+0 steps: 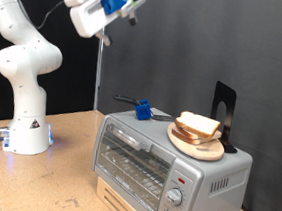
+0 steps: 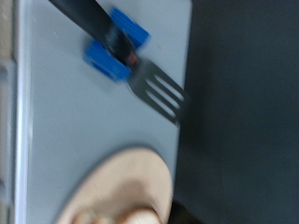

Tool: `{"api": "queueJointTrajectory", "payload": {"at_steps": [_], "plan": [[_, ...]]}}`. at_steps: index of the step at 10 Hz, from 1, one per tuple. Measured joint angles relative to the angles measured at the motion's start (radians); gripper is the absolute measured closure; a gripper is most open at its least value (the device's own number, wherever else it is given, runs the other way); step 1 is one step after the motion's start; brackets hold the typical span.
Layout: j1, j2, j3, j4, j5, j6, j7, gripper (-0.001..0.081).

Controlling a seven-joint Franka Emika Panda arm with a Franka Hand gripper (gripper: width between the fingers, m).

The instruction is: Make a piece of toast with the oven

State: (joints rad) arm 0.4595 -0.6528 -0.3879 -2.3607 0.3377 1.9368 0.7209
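The oven door is shut, toast on its roof; gripper high, open — you approach squarely.

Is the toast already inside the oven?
No. In the exterior view the piece of toast sits on the round wooden plate on top of the oven, whose door is closed.

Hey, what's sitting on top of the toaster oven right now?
On the oven: a wooden plate holding the piece of toast, plus a spatula in a blue holder. The plate's middle is covered.
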Motion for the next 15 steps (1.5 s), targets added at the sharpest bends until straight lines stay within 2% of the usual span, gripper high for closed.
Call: {"api": "queueJointTrajectory", "payload": {"at_steps": [2, 4, 5, 7, 9, 13, 15], "plan": [[-0.008, 0.035, -0.031, -0.039, -0.043, 0.0, -0.02, 0.0003], [-0.024, 0.069, -0.036, -0.075, -0.08, 0.053, -0.03, 0.0003], [-0.024, 0.068, -0.036, -0.075, -0.076, 0.052, -0.03, 0.0003], [-0.015, 0.06, -0.061, -0.076, -0.004, 0.043, -0.085, 0.0003], [-0.016, 0.071, -0.096, -0.099, 0.024, 0.089, -0.127, 0.0003], [-0.027, 0.221, -0.106, -0.109, 0.017, 0.229, -0.108, 0.0003], [-0.024, 0.278, -0.106, -0.107, 0.017, 0.267, -0.128, 0.0003]]}}
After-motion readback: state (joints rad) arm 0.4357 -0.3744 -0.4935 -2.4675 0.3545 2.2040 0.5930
